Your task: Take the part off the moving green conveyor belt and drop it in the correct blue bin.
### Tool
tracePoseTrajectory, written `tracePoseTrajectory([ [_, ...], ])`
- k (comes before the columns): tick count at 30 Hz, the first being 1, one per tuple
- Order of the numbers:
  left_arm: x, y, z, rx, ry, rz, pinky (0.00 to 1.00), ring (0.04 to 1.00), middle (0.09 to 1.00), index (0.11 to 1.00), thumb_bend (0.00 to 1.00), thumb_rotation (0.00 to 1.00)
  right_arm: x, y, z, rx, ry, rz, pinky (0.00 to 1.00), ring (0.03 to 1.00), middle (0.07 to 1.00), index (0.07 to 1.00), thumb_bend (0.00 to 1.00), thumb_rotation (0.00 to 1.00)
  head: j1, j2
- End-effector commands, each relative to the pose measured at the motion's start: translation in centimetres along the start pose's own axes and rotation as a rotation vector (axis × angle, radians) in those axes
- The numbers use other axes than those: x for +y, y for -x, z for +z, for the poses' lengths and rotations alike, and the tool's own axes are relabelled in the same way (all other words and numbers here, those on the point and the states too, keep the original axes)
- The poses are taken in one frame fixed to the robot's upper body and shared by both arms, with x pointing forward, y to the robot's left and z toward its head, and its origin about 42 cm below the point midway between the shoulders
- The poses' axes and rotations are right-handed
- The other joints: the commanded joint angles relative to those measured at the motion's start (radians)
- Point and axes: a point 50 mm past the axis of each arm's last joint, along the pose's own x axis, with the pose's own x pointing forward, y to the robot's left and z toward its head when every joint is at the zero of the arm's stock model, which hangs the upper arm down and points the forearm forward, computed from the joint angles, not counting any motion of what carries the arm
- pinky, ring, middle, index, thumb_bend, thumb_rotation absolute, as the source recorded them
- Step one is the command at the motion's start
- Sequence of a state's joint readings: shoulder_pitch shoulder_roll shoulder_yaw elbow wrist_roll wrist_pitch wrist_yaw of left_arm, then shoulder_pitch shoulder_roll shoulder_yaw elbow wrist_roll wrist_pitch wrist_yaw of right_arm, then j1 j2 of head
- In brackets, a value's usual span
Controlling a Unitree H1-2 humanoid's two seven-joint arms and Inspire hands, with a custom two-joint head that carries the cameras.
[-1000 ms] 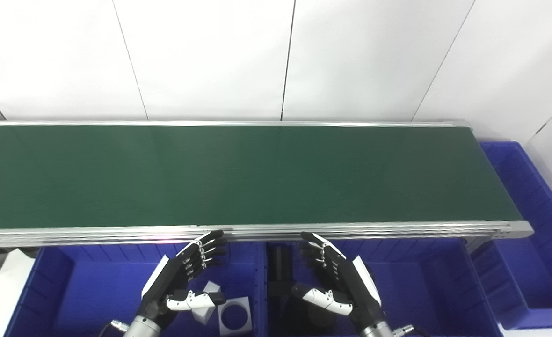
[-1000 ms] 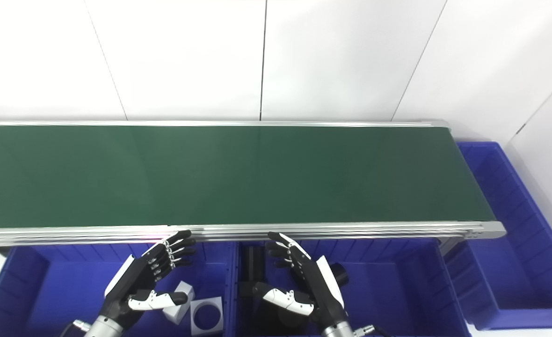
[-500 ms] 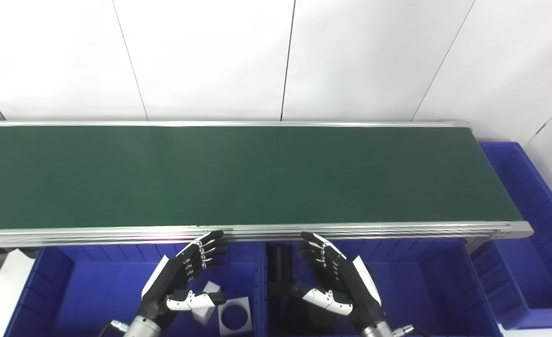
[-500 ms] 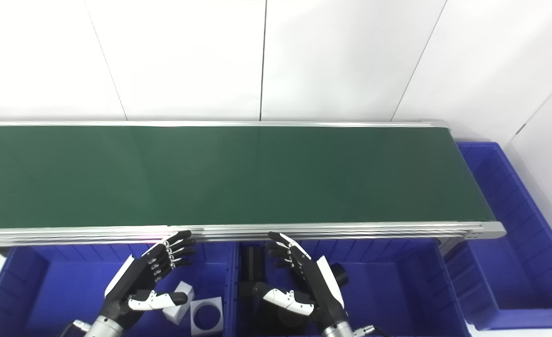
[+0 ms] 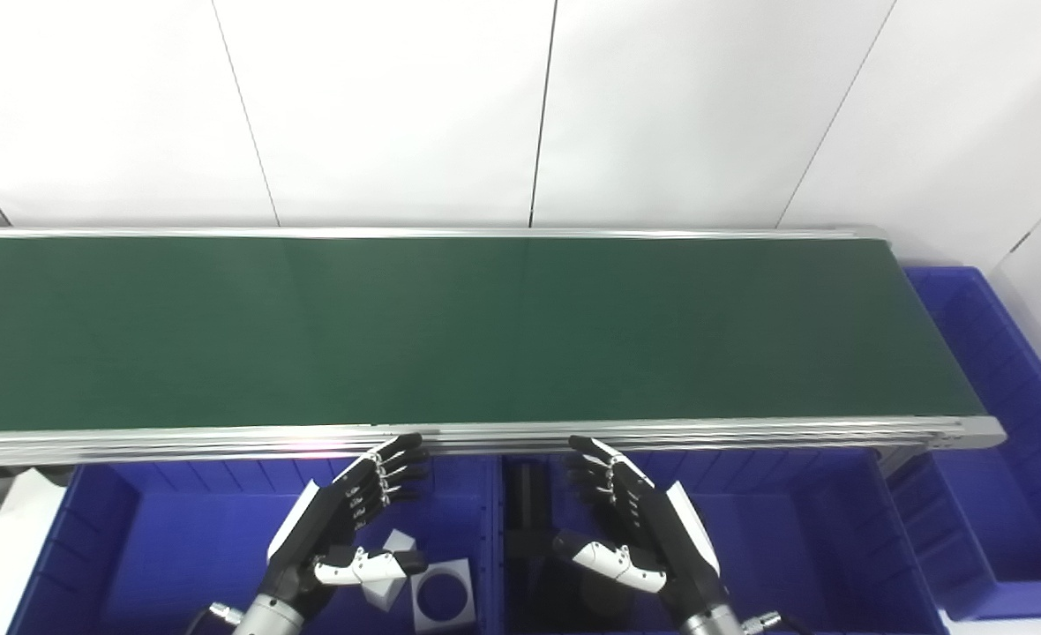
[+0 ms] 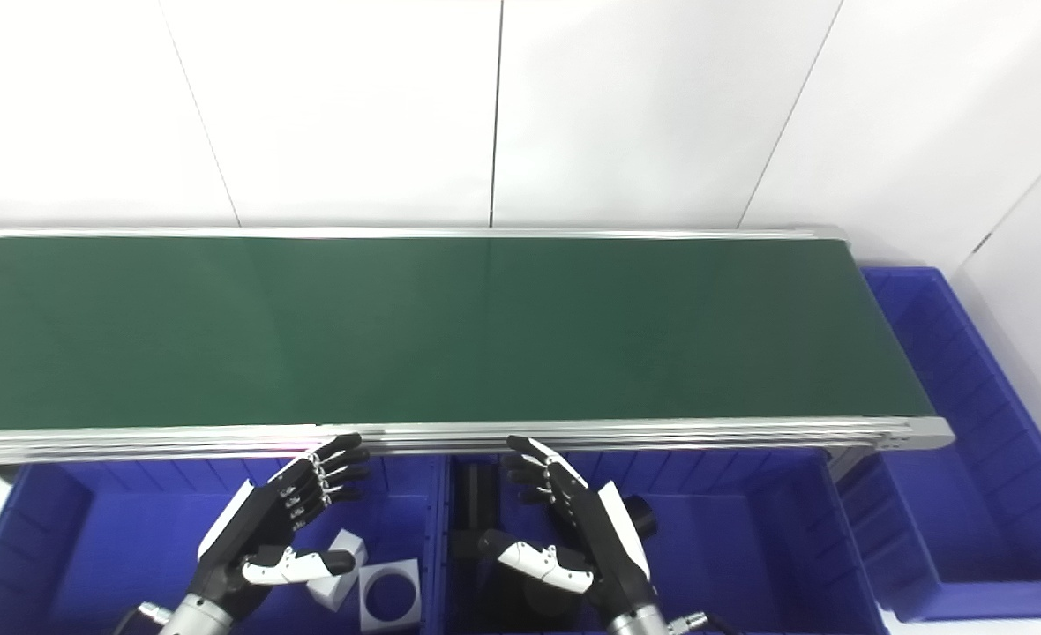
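Part location: none visible on green belt (image 5: 450, 331); belt surface bare from left picture edge to right end roller.

Left eye view:
- Belt cut off at left picture edge; silver rail (image 5: 485, 434) along near side.
- Left hand (image 5: 340, 529) above left bin (image 5: 97, 547), fingers spread and extended toward rail, thumb out to the side, holding nothing.
- White block (image 5: 390, 569) and white square plate with round hole (image 5: 443, 595) on bin floor, partly hidden behind left thumb; contact between thumb and block cannot be told.
- Right hand (image 5: 644, 534) above middle bin (image 5: 803, 538), fingers spread, thumb out, holding nothing.
- Dark parts (image 5: 529, 503) in middle bin near divider, shape hard to make out, partly hidden by right hand.
- Far-right bin (image 5: 997, 494) cut off at right picture edge.

Right eye view:
- Same layout, seen from slightly to the right.
- Dark cylinder (image 6: 640, 516) visible just beside right hand, partly hidden by it.
- Both wrists cut off at bottom picture edge.
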State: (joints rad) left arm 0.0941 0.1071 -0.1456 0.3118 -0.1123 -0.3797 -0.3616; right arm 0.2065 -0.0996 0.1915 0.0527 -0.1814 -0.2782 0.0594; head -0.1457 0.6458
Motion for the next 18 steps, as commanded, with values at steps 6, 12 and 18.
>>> tracePoseTrajectory([
  [6,0.04,-0.83,1.04,-0.047,-0.018,0.0,0.76,0.811,0.838,0.856,0.93,0.28,-0.2,-0.53,0.94,-0.049,0.0,-0.01,0.71,0.787,0.803,0.853,0.7,0.5,0.001,-0.001],
  [12,0.12,-0.84,1.05,-0.046,-0.018,-0.001,0.76,0.812,0.838,0.858,0.93,0.28,-0.17,-0.58,0.96,-0.05,-0.002,-0.01,0.71,0.786,0.802,0.853,0.7,0.5,0.0,-0.001],
  [18,0.11,-0.84,1.04,-0.049,-0.021,-0.002,0.76,0.815,0.841,0.859,0.93,0.29,-0.15,-0.59,0.97,-0.051,-0.003,-0.012,0.71,0.785,0.801,0.854,0.7,0.5,0.0,-0.001],
])
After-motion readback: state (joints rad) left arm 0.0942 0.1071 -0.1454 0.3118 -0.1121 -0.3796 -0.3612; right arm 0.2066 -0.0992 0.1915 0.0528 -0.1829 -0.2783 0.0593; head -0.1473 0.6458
